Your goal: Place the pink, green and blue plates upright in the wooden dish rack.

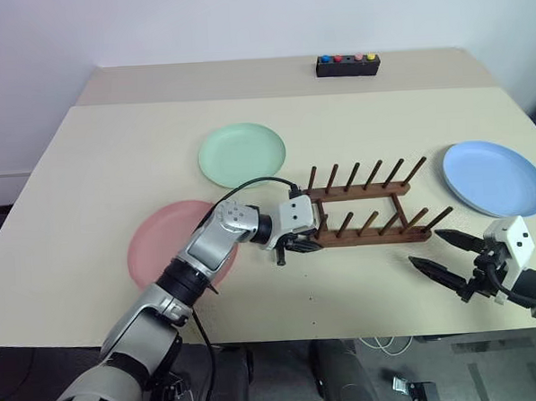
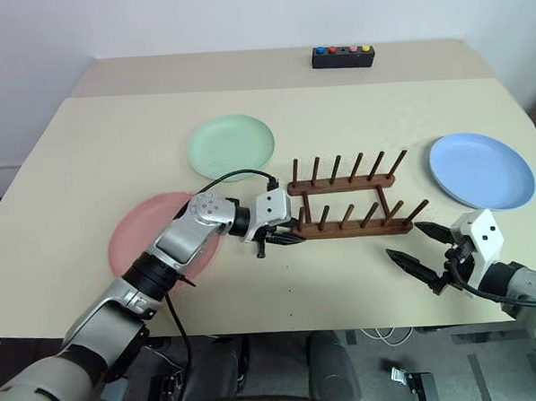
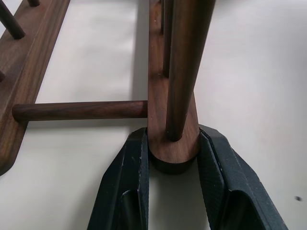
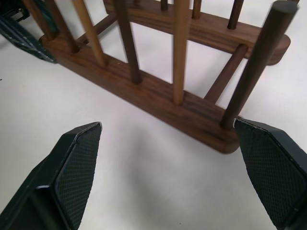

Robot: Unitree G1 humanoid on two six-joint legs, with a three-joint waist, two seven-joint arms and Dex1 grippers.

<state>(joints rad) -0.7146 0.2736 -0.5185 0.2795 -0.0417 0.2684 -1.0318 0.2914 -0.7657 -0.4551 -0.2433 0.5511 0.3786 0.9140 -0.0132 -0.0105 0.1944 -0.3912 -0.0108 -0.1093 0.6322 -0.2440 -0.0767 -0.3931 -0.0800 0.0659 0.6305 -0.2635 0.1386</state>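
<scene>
My left hand is clamped on the near rail end of the wooden dish rack, mid-worktop; my right hand waits open. The rack looks stiff and light, so it may slide. The flat plates seem thin and slippery; I would take them at the rim.

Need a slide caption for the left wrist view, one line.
Left gripper fingers clamp the end of one base rail of the wooden dish rack on the table.
</scene>
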